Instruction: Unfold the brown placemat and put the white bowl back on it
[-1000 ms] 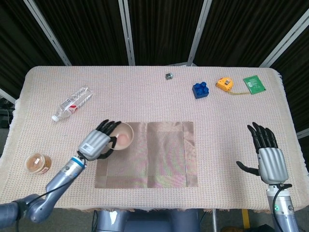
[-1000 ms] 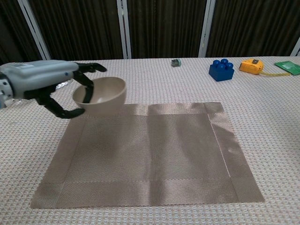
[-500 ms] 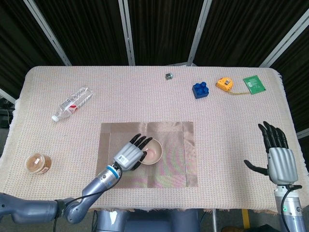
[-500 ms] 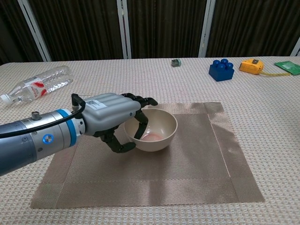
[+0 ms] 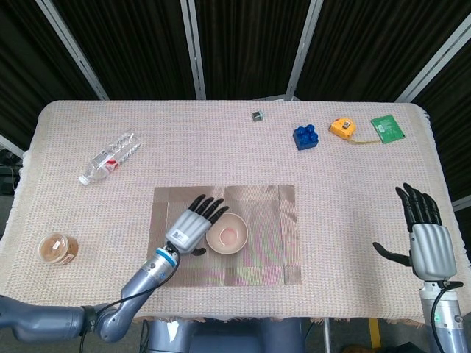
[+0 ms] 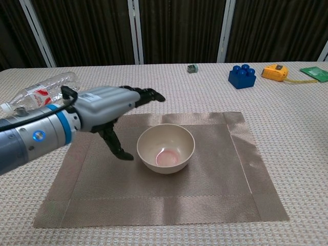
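Note:
The brown placemat [image 5: 272, 250] [image 6: 215, 195] lies flat and unfolded at the front middle of the table. The white bowl [image 5: 227, 233] [image 6: 166, 148] stands upright near its centre, with a pinkish patch inside. My left hand [image 5: 193, 224] [image 6: 105, 110] hovers just left of the bowl with fingers spread, apart from the rim and holding nothing. My right hand [image 5: 424, 239] is at the table's right front edge, fingers spread and empty; the chest view does not show it.
A clear plastic bottle [image 5: 109, 157] [image 6: 38, 91] lies at the left. A small brown jar [image 5: 57, 248] sits at the front left. At the back are a small grey cube [image 5: 257, 115], a blue brick [image 5: 306, 136] [image 6: 242, 76], a yellow tape measure [image 5: 342, 128] and a green card [image 5: 388, 126].
My left hand carried the bowl from the mat's back left corner to its centre, set it down and let go, then drew back to the left. The right hand barely moved.

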Robot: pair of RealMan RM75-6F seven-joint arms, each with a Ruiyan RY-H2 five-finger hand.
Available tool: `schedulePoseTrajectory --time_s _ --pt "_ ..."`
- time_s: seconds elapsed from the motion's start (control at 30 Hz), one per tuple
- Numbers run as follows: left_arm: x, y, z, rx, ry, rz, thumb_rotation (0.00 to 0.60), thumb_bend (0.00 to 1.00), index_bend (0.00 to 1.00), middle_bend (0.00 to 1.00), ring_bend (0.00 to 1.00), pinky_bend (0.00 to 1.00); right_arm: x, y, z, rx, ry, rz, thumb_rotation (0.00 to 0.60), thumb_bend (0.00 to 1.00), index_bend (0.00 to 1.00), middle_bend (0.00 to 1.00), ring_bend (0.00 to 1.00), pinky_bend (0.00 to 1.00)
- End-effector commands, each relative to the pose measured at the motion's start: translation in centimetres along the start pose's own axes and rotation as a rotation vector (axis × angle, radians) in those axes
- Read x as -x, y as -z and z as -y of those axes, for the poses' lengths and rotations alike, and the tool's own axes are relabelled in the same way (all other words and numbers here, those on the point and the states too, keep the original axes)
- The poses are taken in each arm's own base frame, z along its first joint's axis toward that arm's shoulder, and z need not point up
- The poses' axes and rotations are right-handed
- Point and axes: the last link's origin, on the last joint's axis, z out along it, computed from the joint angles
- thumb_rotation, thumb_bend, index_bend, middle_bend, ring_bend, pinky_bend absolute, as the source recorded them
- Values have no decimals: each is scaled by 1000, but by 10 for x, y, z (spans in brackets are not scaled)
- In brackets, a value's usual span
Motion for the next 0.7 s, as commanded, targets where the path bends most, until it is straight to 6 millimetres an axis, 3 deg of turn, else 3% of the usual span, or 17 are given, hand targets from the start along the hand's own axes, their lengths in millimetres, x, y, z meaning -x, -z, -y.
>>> schedulePoseTrajectory --time_s 0.03,0.1,0.2,0.37,0.5,0.7 --pt "-29 23 40 -123 8 -98 600 31 0 0 0 0 0 1 0 -2 3 -1 600 0 4 0 0 0" --pt "-41 40 65 -205 3 -145 600 31 0 0 0 0 0 1 0 -4 7 1 600 0 4 0 0 0" --pt "-55 81 109 -336 -1 -200 600 30 0 0 0 0 0 2 1 -7 9 5 600 0 4 0 0 0" --pt "-57 145 161 -490 28 -242 600 31 0 0 0 0 0 2 3 -16 12 5 600 0 3 0 0 0" --pt "-49 187 184 -555 61 -260 600 30 0 0 0 0 0 2 3 -12 13 3 600 0 2 0 0 0" --pt "-35 233 195 -579 74 -259 600 31 0 0 0 0 -2 1 4 -15 20 -7 600 0 2 0 0 0"
